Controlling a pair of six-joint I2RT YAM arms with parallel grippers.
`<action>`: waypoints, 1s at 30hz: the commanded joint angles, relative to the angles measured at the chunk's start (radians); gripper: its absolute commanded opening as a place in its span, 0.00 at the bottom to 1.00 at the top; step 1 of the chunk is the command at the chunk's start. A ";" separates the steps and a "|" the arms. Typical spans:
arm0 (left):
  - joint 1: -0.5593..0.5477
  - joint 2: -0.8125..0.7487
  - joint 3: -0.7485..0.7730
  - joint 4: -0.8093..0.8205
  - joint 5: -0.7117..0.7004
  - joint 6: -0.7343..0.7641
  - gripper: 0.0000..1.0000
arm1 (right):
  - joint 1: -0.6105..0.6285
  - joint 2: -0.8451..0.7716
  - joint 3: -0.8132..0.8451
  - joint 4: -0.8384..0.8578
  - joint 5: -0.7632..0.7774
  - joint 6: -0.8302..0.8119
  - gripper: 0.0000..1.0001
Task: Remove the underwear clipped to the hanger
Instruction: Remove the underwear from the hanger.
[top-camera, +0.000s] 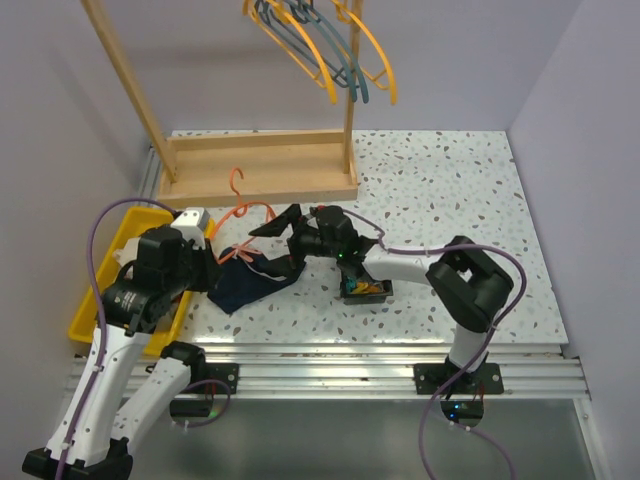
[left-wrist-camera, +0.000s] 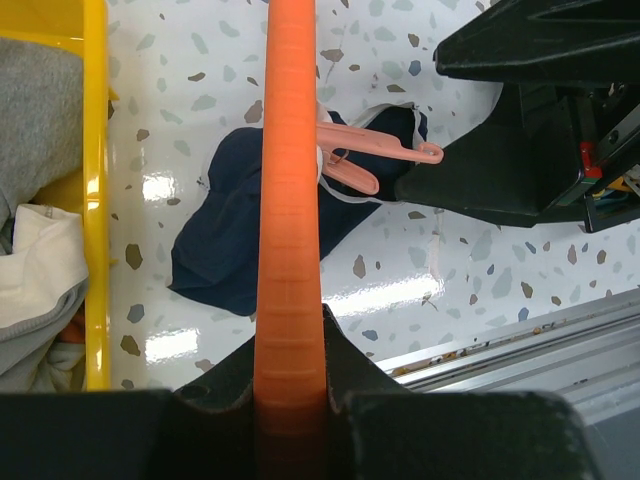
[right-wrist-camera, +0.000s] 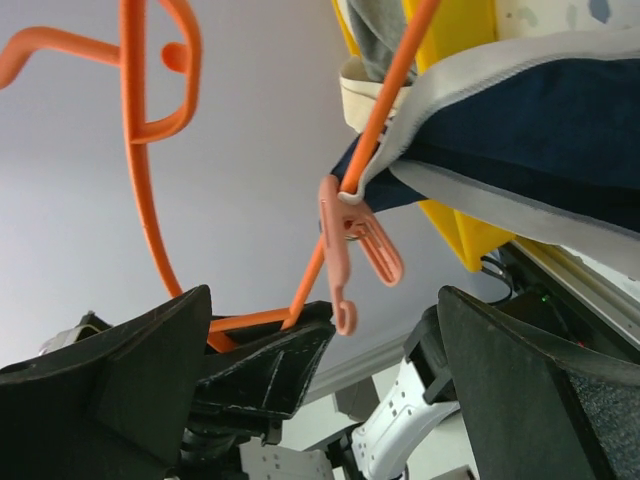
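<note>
While the bin (left-wrist-camera: 95, 150) at nine o'clock holds grey cloth (left-wrist-camera: 35, 100) (briefs already off, I judge), one navy brief (left-wrist-camera: 230, 240) lies at its three o'clock, clipped to the hanger (left-wrist-camera: 290, 200). The left gripper (left-wrist-camera: 290, 352) is clamped on the hanger; the right gripper (right-wrist-camera: 322, 300) gapes empty by the clip (right-wrist-camera: 345, 245).

yellow bin (top-camera: 85, 308) at left; wooden rack (top-camera: 260, 170) beyond
</note>
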 joint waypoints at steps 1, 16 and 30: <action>0.007 0.005 0.037 0.034 -0.016 0.022 0.00 | -0.003 -0.009 -0.009 0.009 -0.043 -0.002 0.98; 0.007 0.002 0.043 0.030 -0.016 0.017 0.00 | 0.054 0.154 0.052 0.265 -0.043 0.149 0.84; 0.007 -0.009 0.037 0.020 -0.022 0.020 0.00 | 0.062 0.191 0.031 0.458 -0.016 0.241 0.00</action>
